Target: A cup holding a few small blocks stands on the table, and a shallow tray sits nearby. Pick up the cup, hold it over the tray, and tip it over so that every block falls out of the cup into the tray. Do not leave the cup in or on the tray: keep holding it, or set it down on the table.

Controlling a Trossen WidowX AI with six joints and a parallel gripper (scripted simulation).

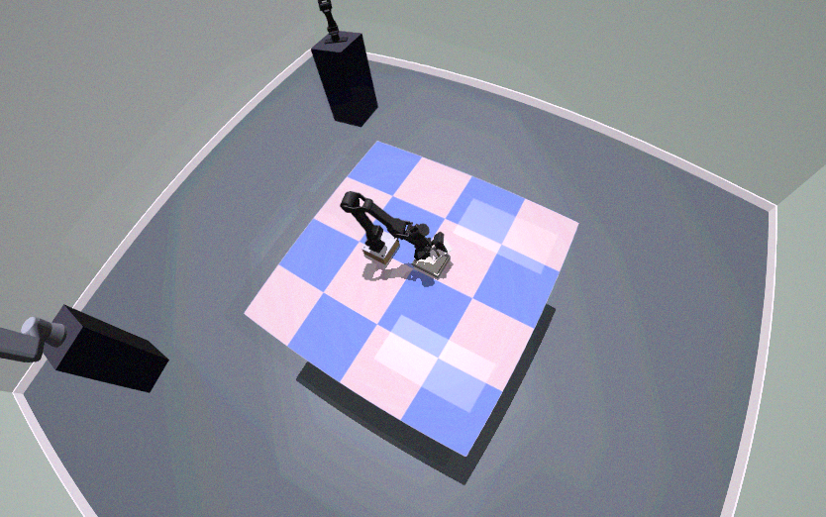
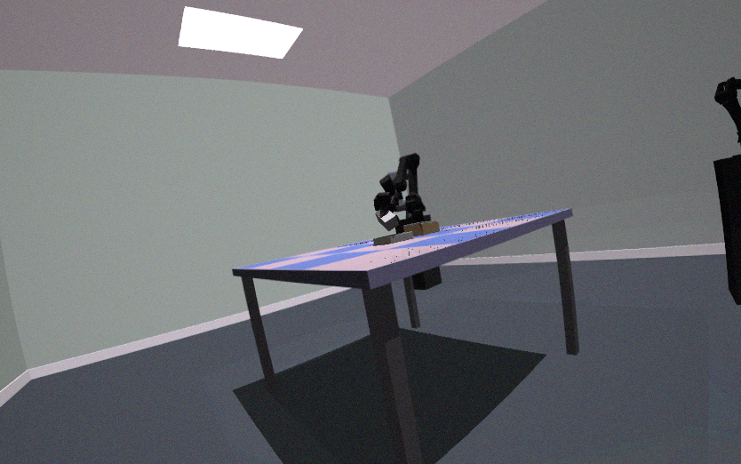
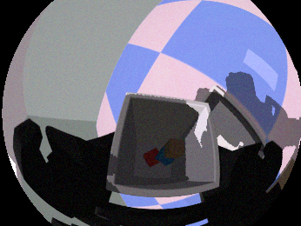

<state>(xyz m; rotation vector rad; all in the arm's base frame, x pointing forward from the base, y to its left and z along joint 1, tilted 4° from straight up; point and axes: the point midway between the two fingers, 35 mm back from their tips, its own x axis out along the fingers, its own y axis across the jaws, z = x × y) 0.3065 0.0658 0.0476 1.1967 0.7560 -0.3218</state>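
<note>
Pink and blue squares checker the table (image 1: 439,358) (image 2: 349,257), which stands on a grey floor between pale green walls. Above the tray (image 1: 431,265) (image 2: 392,238) (image 3: 235,123), the claw (image 1: 434,251) (image 2: 385,210) has its fingers shut around the grey cup (image 2: 387,220) (image 3: 163,143), which is tilted and clear of the table. Inside the cup lie a red block (image 3: 151,157), a blue block (image 3: 162,156) and an orange-brown block (image 3: 175,148), close together. The tray rests on the table near the arm's base (image 1: 386,255) (image 2: 429,228).

cup (image 2: 387,220) (image 3: 152,117): grey sq., tilted | 3 blks in, prob. | tray (image 1: 431,266) (image 2: 392,238) (image 3: 237,123): below
</note>
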